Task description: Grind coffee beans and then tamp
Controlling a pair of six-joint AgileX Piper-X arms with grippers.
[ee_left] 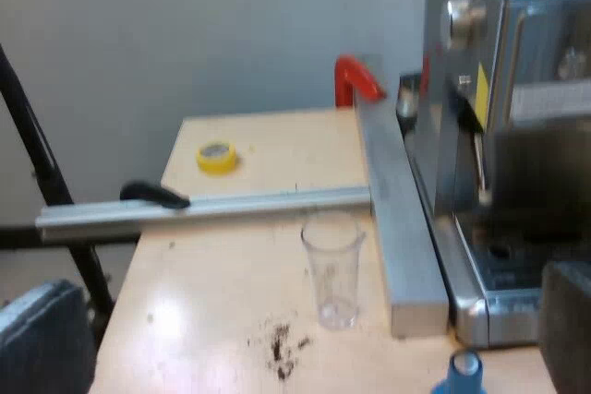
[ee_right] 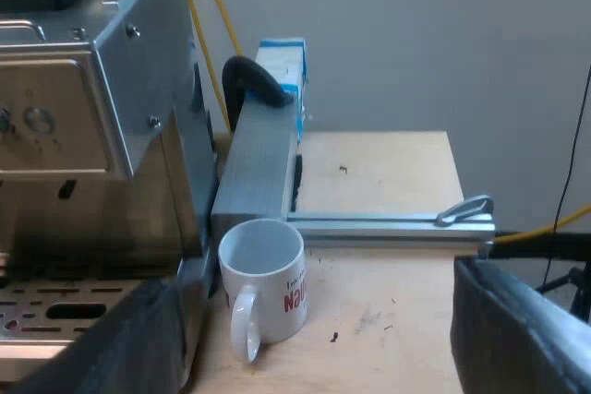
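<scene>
The espresso machine (ee_left: 499, 136) stands beside a metal rail, its drip tray low at its front. An empty measuring glass (ee_left: 332, 269) stands upright on the wooden table next to that rail, with spilled coffee grounds (ee_left: 282, 352) just in front of it. The top of a blue tamper (ee_left: 462, 374) shows near the machine's base. My left gripper (ee_left: 300, 343) is open, its fingers (ee_left: 565, 325) wide apart and nothing between them. My right gripper (ee_right: 323, 343) is also open and hangs close over a white mug (ee_right: 263, 283) that stands by the machine (ee_right: 92, 89).
Aluminium rails (ee_left: 402, 228) are clamped to the table, held by a red clamp (ee_left: 355, 80) and a black one (ee_left: 152, 194). A yellow tape roll (ee_left: 217, 156) lies beyond the crosswise rail. A blue and white carton (ee_right: 282, 71) stands behind the machine, by another black clamp (ee_right: 259, 80).
</scene>
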